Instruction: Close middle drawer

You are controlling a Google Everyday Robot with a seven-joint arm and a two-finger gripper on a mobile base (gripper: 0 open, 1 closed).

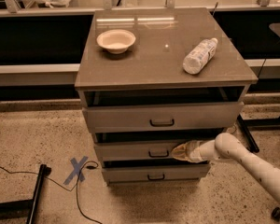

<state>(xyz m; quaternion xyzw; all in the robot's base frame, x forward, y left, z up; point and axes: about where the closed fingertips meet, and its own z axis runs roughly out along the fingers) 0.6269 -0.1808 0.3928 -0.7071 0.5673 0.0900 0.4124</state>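
Note:
The grey cabinet has three drawers. The middle drawer [130,151] has a low flat front with a small dark loop handle [158,153]; it stands only slightly out from the cabinet, with a dark gap above it. My gripper [176,151] reaches in from the right on a white arm and its tip rests against the middle drawer's front, just right of the handle. The top drawer [161,117], with a taller front, stands partly open. The bottom drawer [154,174] sits a little out.
On the cabinet top [154,59] stand a white bowl [115,40] and a lying plastic bottle [199,55]. A blue tape cross [77,168] and cables lie on the speckled floor at left, with a black stand leg [36,195]. A bench runs behind.

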